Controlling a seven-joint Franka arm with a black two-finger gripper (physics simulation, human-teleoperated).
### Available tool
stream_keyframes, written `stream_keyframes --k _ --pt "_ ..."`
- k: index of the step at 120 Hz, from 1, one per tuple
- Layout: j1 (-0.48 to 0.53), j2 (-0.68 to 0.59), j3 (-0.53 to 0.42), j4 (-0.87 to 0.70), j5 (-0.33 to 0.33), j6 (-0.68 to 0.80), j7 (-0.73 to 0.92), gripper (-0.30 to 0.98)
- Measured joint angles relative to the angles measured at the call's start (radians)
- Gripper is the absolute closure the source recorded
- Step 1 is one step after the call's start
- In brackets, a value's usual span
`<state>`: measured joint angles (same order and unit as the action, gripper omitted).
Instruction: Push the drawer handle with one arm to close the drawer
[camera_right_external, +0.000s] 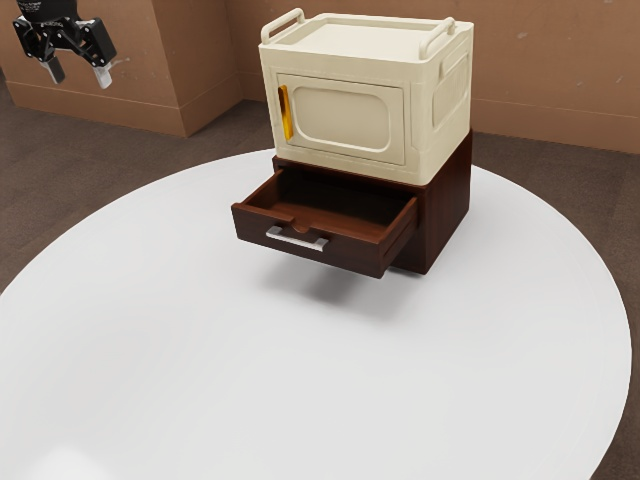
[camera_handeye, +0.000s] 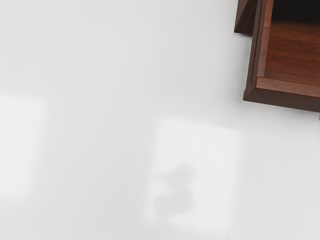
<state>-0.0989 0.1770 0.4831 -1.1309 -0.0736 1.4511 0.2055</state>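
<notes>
- So yeah, the drawer (camera_right_external: 350, 253) hangs open, handle (camera_right_external: 297, 239) facing out
- gripper (camera_right_external: 79, 73) is well apart from it (fingers (camera_right_external: 103, 77) spread, empty)

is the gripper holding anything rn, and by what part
Nothing is held: the gripper is open, its fingers apart with nothing between them, and it hangs clear of the drawer handle.
</notes>
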Motion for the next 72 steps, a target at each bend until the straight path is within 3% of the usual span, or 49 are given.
stream_keyframes --k 20,30,41,49,54,56,64,72 --pt "-0.023 -0.051 -0.008 0.057 0.015 -0.002 -0.001 0.02" --pt "-0.207 -0.163 -0.025 0.145 0.115 -0.004 -0.011 0.02" --pt "-0.399 -0.173 -0.022 0.126 0.169 -0.005 -0.027 0.02" --pt "-0.539 -0.192 -0.015 0.022 0.174 -0.004 -0.038 0.02" --pt "-0.645 -0.291 0.009 -0.181 0.152 0.02 -0.046 0.03" --pt "-0.597 -0.333 0.011 -0.271 0.145 0.035 -0.05 0.04" --pt "-0.194 -0.487 -0.08 -0.666 0.125 0.117 -0.074 0.03" --pt "-0.018 -0.58 -0.216 -1.014 0.112 0.243 -0.1 0.02"
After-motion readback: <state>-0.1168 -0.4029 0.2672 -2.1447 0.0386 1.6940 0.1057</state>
